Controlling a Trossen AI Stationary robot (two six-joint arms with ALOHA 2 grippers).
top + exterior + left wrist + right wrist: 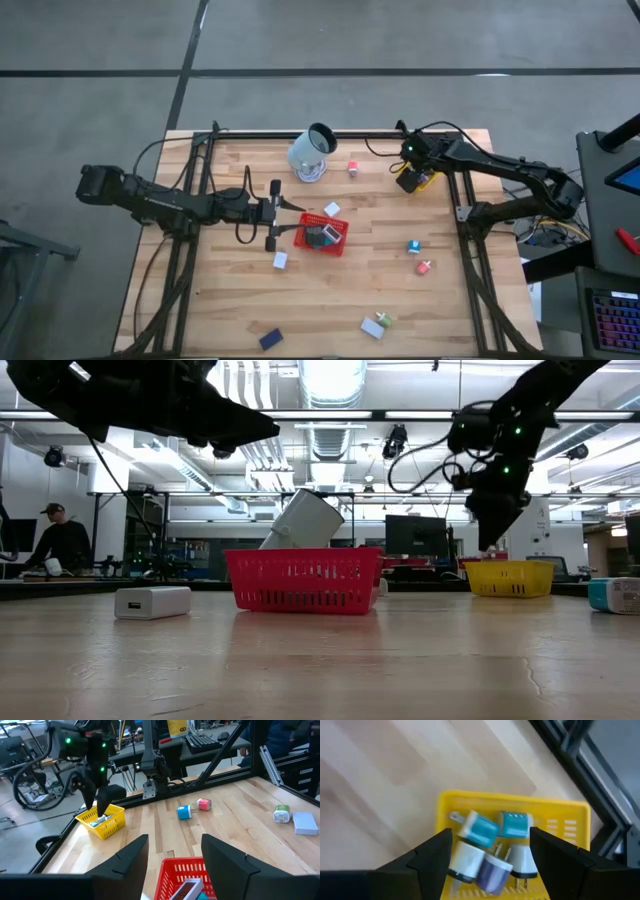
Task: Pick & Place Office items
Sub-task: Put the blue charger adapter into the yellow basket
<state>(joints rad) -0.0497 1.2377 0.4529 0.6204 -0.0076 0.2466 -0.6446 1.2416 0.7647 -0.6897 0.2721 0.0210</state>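
My left gripper [277,214] is open, just left of the red mesh tray [324,234]; in the left wrist view its fingers [172,854] stand apart above the tray's near rim [184,869]. The tray holds a few dark and white items. My right gripper [411,178] hangs open over the yellow mesh tray [512,802], which holds several small teal, white and bluish blocks [481,831]. Loose on the table lie a white block [280,260], a teal one [413,246], a pink one [424,266], a dark blue one [270,339], a white and a green piece [377,324], and a red-white one [353,167].
A large pale cup [312,152] lies tipped near the table's far edge, behind the red tray. Another white piece [332,209] sits at the red tray's far corner. Black frame rails run along both table sides. A person shows in the room behind [62,540].
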